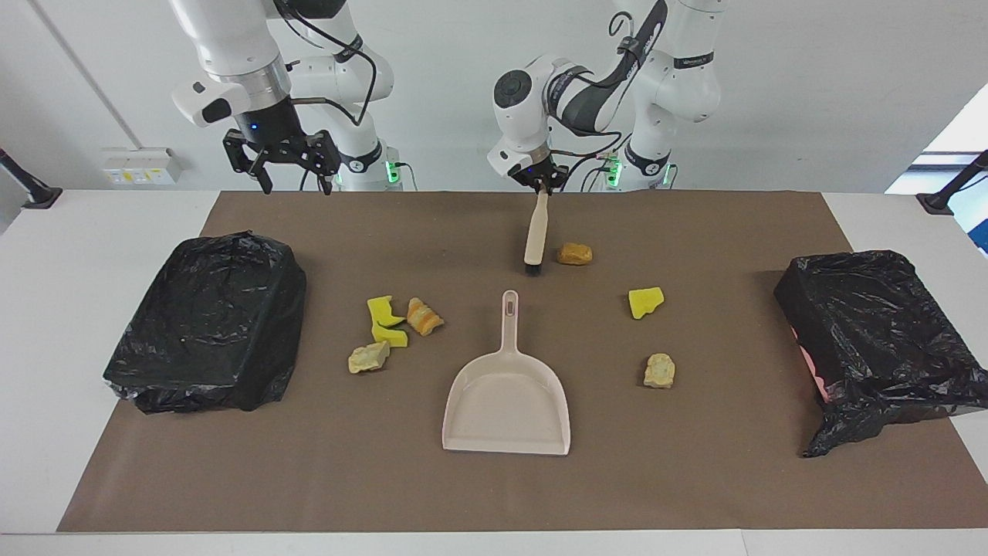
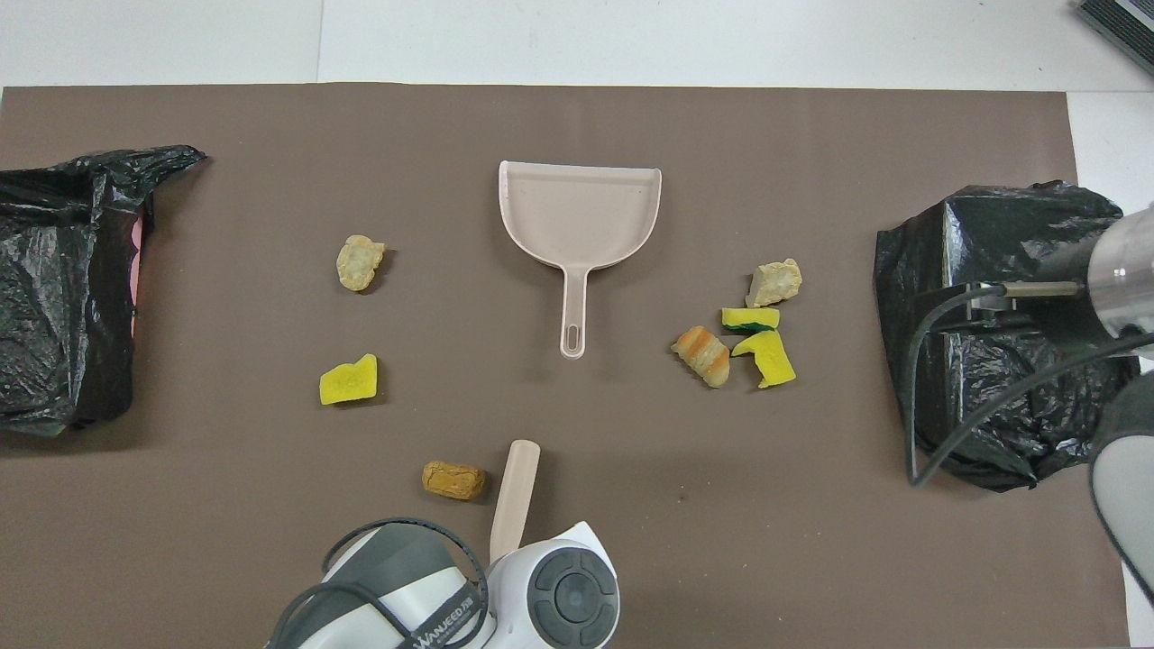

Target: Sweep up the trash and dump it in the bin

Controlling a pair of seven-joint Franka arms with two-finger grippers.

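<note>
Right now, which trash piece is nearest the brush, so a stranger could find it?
Start at the beige dustpan mid-mat and follow its handle toward the robots to the hanging brush. Beside its bristles lies the tan-brown chunk: alone, rounded, darker than the yellow and pale pieces.

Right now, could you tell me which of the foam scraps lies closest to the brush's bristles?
The tan-brown chunk, lying alone right beside the bristles of the brush held by the left gripper; every other scrap lies farther from the robots.

Beige brush (image 2: pixel 515 498) just beside tan-brown chunk (image 2: pixel 453 479), nearer the robots than dustpan (image 2: pixel 578 216).
</note>
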